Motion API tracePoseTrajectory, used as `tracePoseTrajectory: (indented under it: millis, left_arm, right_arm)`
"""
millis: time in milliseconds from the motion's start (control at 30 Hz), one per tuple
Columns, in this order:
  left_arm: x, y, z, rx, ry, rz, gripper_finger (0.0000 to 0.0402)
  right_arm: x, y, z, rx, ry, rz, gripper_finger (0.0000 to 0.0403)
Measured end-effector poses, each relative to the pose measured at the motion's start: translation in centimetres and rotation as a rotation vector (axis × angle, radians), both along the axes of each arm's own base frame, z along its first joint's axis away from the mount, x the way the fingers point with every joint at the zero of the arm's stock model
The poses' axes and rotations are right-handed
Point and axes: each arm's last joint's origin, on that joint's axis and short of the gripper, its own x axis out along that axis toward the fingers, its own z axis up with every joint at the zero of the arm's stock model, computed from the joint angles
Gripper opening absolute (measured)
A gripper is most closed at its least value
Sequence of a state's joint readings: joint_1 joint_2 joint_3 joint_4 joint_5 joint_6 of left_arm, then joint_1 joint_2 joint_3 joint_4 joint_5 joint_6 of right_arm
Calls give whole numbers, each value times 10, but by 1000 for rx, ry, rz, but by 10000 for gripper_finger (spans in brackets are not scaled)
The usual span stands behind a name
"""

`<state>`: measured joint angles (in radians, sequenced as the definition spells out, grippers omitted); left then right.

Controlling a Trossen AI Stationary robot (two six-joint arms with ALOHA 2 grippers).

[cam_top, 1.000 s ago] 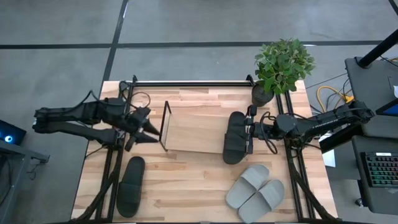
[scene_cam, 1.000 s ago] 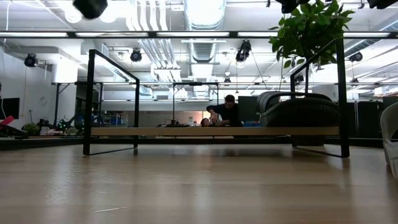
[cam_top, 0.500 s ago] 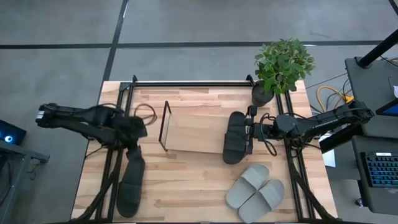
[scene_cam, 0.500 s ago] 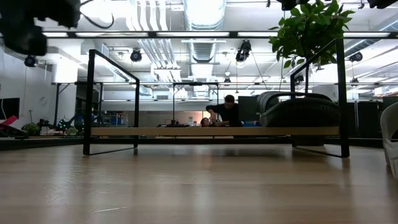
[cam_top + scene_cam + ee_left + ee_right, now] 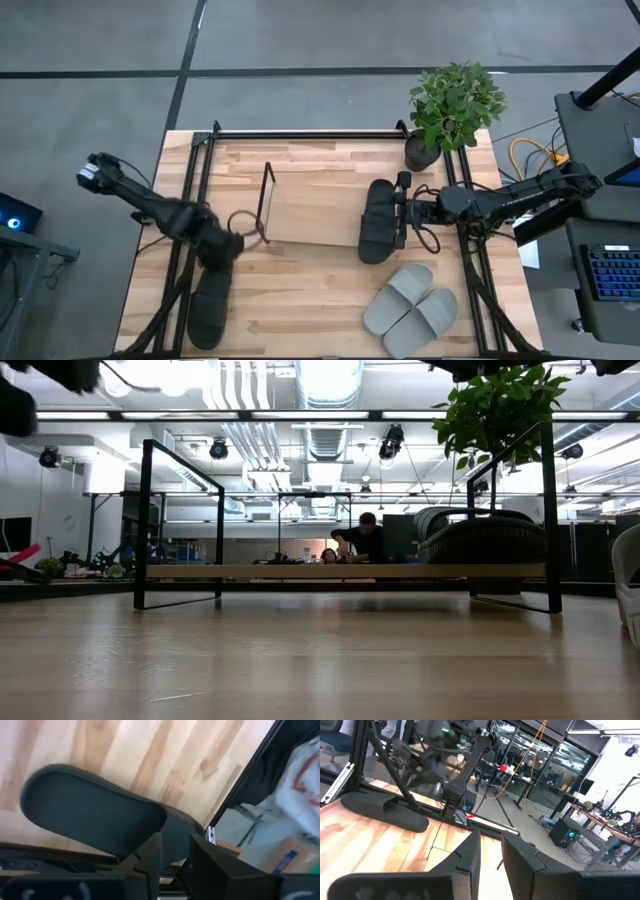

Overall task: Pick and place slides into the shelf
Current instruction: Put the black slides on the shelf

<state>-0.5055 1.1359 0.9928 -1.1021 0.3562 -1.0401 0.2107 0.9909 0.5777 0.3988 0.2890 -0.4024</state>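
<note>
left claw (image 5: 222, 247) hovers over the matte black slide (image 5: 209, 303) near the table's left front corner, fingers narrowly parted, grasping nothing; next: descend, clamp the strap, carry to the light wood shelf (image 5: 310, 212).

right claw (image 5: 401, 212) hovers over the other black slide (image 5: 378, 220) on the shelf's right end.

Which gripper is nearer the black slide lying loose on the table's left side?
Left. The left gripper sits right over the loose black slide, at its strap end; the right gripper is far across the table, by the shelf.
</note>
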Motion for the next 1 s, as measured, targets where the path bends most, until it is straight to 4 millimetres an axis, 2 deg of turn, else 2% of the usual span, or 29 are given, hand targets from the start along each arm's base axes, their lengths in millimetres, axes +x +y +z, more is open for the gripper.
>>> tracePoseTrajectory:
  millis: [200, 333, 467, 633, 767, 867, 1000]
  left_arm:
    - [11, -50, 11, 90, -3, -120, 44]
    - [16, -76, 12, 196, -23, -184, 32]
    - [18, -93, 1, 268, 1, -187, 29]
    - [16, -108, -16, 249, 99, -171, 33]
    - [15, -109, -16, 246, 106, -171, 70]
    - [11, -103, -16, 260, 102, -168, 120]
    - [7, -98, -24, 296, 102, -154, 195]
  right_arm:
    - [0, 0, 0, 0, 0, 0, 68]
    - [0, 0, 0, 0, 0, 0, 68]
    - [0, 0, 0, -2, 0, 0, 68]
    - [0, 0, 0, -35, 2, 0, 68]
    - [0, 0, 0, -71, 5, -1, 68]
    - [0, 0, 0, -80, 5, -1, 68]
    - [0, 0, 0, -81, 5, -1, 68]
